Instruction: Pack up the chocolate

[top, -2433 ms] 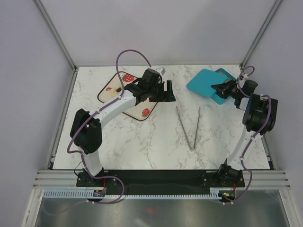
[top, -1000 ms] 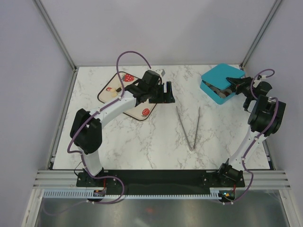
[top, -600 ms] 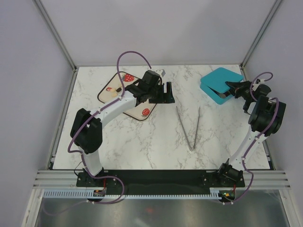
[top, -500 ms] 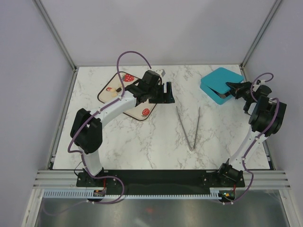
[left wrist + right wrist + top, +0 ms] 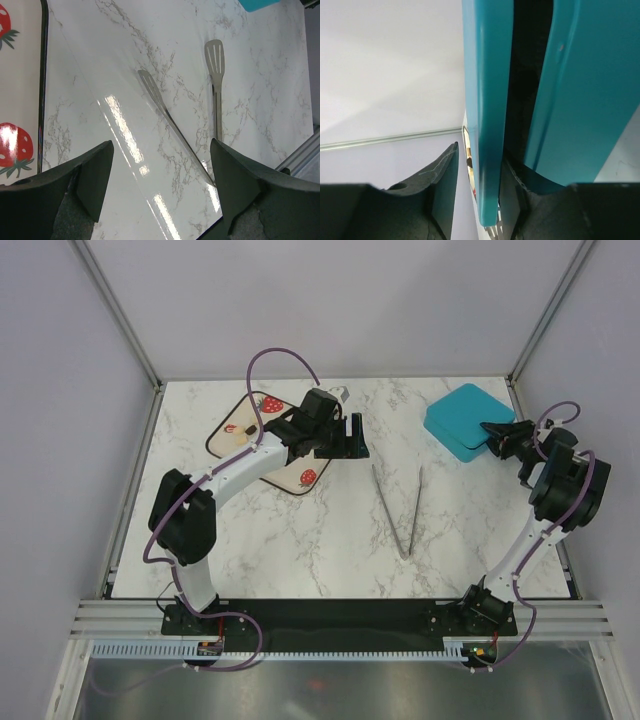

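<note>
Top external view: a white marble table [image 5: 330, 540] carries a strawberry-print tray [image 5: 225, 443] at far left and a teal box [image 5: 460, 418] at far right, its lid down. Steel tongs [image 5: 400, 508] lie in the middle between them.

The left fingers [image 5: 92, 172] hang spread wide and empty above the tray's right edge. The right fingers [image 5: 442, 182] sit at the box's right side, parted around a teal rim. A sliver of gap shows on one side, so the rim does not look clamped.

No chocolate can be made out in any view. One speck on the tray is too small to name, and any packed pieces would be hidden under the lid.

Such bite-sized pieces are likely light, hard and brittle, easily smeared and prone to skidding. They would be best taken across their sides with the tongs' flat tips, and pressed gently.

The right wrist view shows what the overhead misses: a dark slot between two teal walls, which suggests the lid is not fully seated. The left wrist view alone shows the tongs' slotted tips and the glare on the table.
</note>
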